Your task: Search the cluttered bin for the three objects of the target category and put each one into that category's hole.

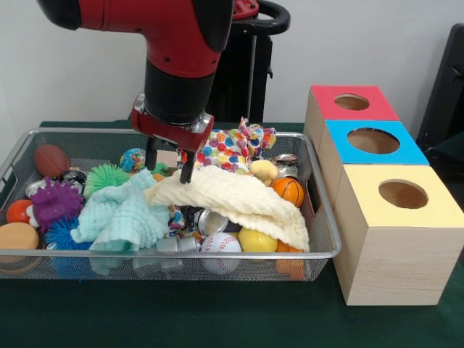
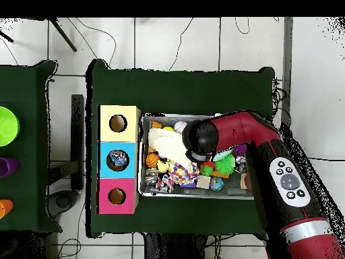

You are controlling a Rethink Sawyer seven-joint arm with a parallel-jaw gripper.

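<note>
While the target category is not given, the gripper [image 1: 168,168] hangs low over the middle of the wire bin [image 1: 319,217], its two fingers spread apart and holding nothing, the right tip touching or just above the far left edge of the cream cloth [image 1: 239,199]. That cloth drapes across the bin's centre and right, hiding part of what lies below; a mint cloth [image 1: 123,217] sits just left of it. Balls show around them: a baseball [image 1: 220,244] and a yellow ball [image 1: 257,240] at the near wall, a small basketball [image 1: 288,191] to the right. The three boxes stand right of the bin, with the red box [image 1: 351,104] farthest, the blue box [image 1: 373,141] between, and the yellow box [image 1: 402,196] nearest. To search well, the arm should probably pinch the cream cloth's edge and lift it aside slowly, so buried items are exposed without spilling over the rim.
</note>
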